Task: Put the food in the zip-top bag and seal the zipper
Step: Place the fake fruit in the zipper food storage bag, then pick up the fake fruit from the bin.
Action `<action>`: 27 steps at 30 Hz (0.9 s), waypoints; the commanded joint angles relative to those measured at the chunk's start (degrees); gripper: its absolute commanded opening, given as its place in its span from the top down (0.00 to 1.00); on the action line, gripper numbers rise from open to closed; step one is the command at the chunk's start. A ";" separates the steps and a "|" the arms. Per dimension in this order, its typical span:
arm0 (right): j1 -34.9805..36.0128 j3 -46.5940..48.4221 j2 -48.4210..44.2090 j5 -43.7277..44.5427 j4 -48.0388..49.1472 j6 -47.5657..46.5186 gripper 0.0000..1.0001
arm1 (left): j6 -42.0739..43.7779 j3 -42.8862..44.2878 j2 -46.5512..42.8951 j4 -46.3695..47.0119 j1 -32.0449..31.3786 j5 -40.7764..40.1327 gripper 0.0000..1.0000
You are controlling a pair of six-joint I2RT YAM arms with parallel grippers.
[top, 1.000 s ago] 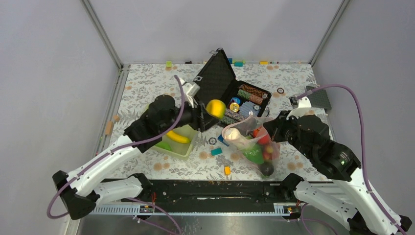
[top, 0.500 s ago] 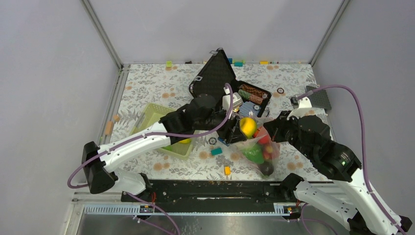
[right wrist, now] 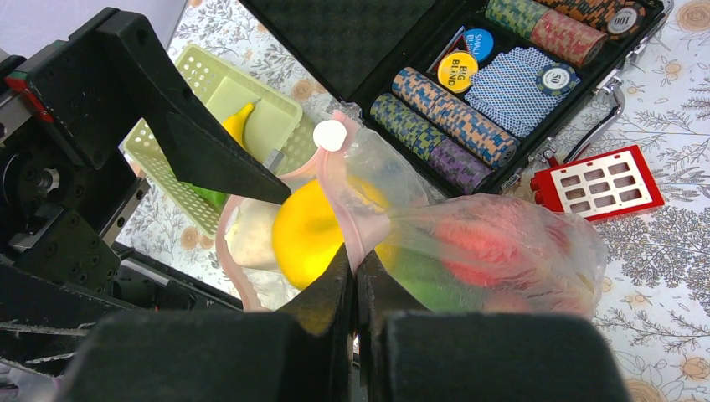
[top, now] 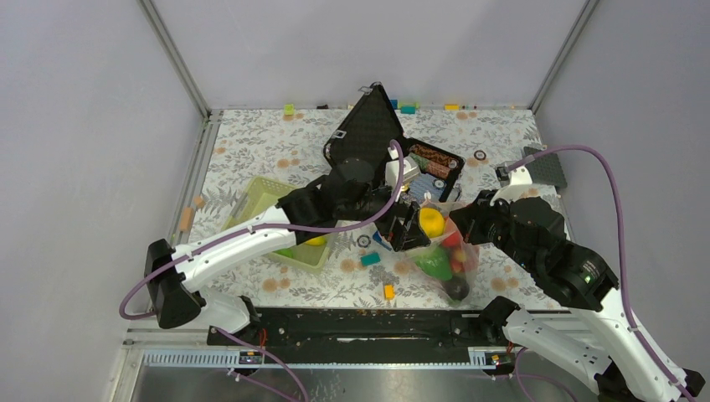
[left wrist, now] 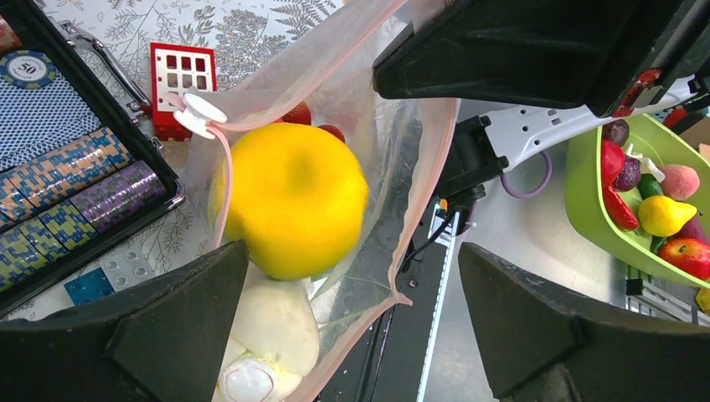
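Note:
The clear zip-top bag (top: 444,251) is held up by its pink zipper strip (right wrist: 339,188) in my shut right gripper (right wrist: 352,261), which shows in the top view (top: 469,224). The bag holds red, green and dark toy food. My left gripper (left wrist: 352,268) is open at the bag's mouth, also seen in the top view (top: 410,224). A round yellow fruit (left wrist: 293,197) sits in the mouth above a pale white piece (left wrist: 276,327), with a wide gap to the right finger. The fruit shows in the top view (top: 431,222) and the right wrist view (right wrist: 310,230).
A light green basket (top: 264,197) with a yellow banana (right wrist: 239,121) stands left of the bag. An open black case (top: 381,138) of poker chips lies behind it. A red block (right wrist: 599,180) and small blocks (top: 369,260) lie around. A green tub (left wrist: 586,193) of fruit shows beyond the table edge.
My left arm swung right, carrying the yellow fruit from beside the black case to the bag's mouth. The fruit now sits in the mouth. My right arm kept still.

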 commanded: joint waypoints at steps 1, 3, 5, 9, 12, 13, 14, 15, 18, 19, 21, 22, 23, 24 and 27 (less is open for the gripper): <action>-0.23 2.45 -0.62 -0.16 4.97 -0.19 1.00 | 0.18 0.94 -2.69 2.14 -0.35 -0.58 0.01; -0.28 2.40 -0.69 0.26 4.96 -0.16 1.00 | -0.26 -0.19 -4.35 1.98 -0.35 -3.84 0.01; -0.30 2.41 -0.79 0.14 4.96 -0.07 1.00 | -0.65 -1.74 -6.47 1.70 -0.37 -7.52 0.01; -0.25 2.28 -1.12 0.45 4.95 -0.07 1.00 | -2.34 -5.83 -12.47 -0.22 -0.26 -18.41 0.01; -0.24 2.24 -1.24 0.46 4.99 -0.07 1.00 | -6.74 -9.32 -17.45 -4.43 0.27 -32.43 0.01; -0.25 2.24 -1.24 0.27 4.94 -0.15 1.00 | -9.52 -10.36 -18.78 -6.97 0.84 -37.76 0.01; -0.17 2.24 -1.24 0.36 4.94 -0.28 1.00 | -12.82 -11.37 -20.20 -9.99 1.73 -42.64 0.01; -0.28 2.24 -1.12 0.63 4.93 -0.39 1.00 | -16.47 -12.40 -21.33 -12.98 3.12 -46.90 0.01; -0.23 2.24 -0.75 1.28 4.94 -0.44 1.00 | -26.06 -16.68 -24.47 -21.25 10.57 -51.07 0.01; -0.26 2.31 -0.66 0.89 4.98 -0.52 1.00 | -27.88 -18.25 -25.24 -22.43 13.72 -50.53 0.01; -0.17 2.33 -0.54 0.32 4.99 -0.62 1.00 | -30.52 -21.70 -26.33 -23.19 20.48 -48.36 0.01; -0.22 2.32 -0.49 0.37 4.96 -0.61 1.00 | -31.13 -23.00 -26.48 -22.95 22.15 -47.25 0.01; -0.27 2.32 -0.53 0.47 4.94 -0.60 1.00 | -31.65 -24.02 -26.37 -22.57 24.19 -46.97 0.01; -0.23 2.32 -0.53 0.47 4.98 -0.61 1.00 | -32.23 -24.84 -25.96 -22.40 25.92 -47.33 0.01; -0.22 2.25 -0.79 0.63 4.95 -0.68 1.00 | -32.51 -26.63 -23.38 -20.93 30.26 -47.36 0.01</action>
